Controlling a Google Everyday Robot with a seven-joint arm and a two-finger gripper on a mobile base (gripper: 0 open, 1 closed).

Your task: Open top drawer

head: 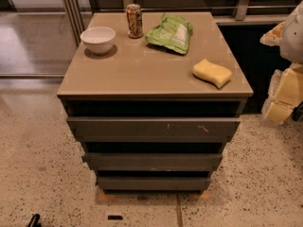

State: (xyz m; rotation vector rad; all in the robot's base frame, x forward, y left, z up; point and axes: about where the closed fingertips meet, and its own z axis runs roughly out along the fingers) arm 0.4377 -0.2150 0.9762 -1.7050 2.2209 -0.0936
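Note:
The top drawer is the uppermost of three dark-grey handleless fronts on the cabinet, with small pale scratch marks right of centre. A dark gap shows between it and the tabletop, and none of its inside is visible. My gripper appears as pale yellow and white parts at the right edge of the camera view, beside the cabinet's right side and higher than the top drawer. It is apart from the drawer front and partly cut off by the frame.
On the tan cabinet top stand a white bowl, a drink can, a green chip bag and a yellow sponge. Two plain grey drawer fronts sit below. Speckled floor lies in front, a glass partition to the left.

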